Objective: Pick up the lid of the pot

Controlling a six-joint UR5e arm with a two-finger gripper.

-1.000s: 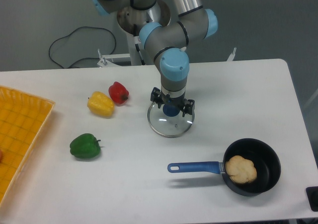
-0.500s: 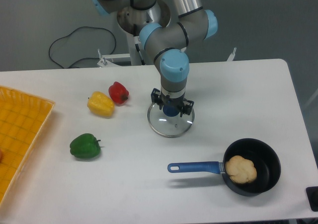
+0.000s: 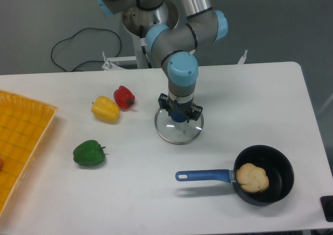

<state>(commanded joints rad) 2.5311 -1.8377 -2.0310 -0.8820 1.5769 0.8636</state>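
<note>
Change recorded: the two dark fingers of the grey-and-black two-finger gripper (image 3: 180, 111) have been drawn inward since the earlier views, the spacing between them having been narrowed in each. The round blue knob (image 3: 179, 117), formerly seen with space at either side, is now closely flanked. The round clear glass pot lid with a pale rim (image 3: 177, 136) is found where it was, flat on the white table (image 3: 140, 193); no lift is shown.

Bearing on the task: the step in hand is judged to be the closing of the grasp, with the approach completed and the raising still to be done.

State of the gripper: fingers near together, one to each side of the knob. Whether the knob is firmly clamped, or only lightly met, cannot be told from this view.

Position of the lid: directly below the gripper, its knob between the fingertips, its glass extending outward and toward the camera side. The black frying pan (image 3: 283, 167) with its blue handle (image 3: 205, 175) is placed apart, to the lower right of the view.

Handling, as judged: full closure is to be confirmed before a straight upward lift; by a shallow hold, the smooth knob might be let slip or the lid tilted.
</note>
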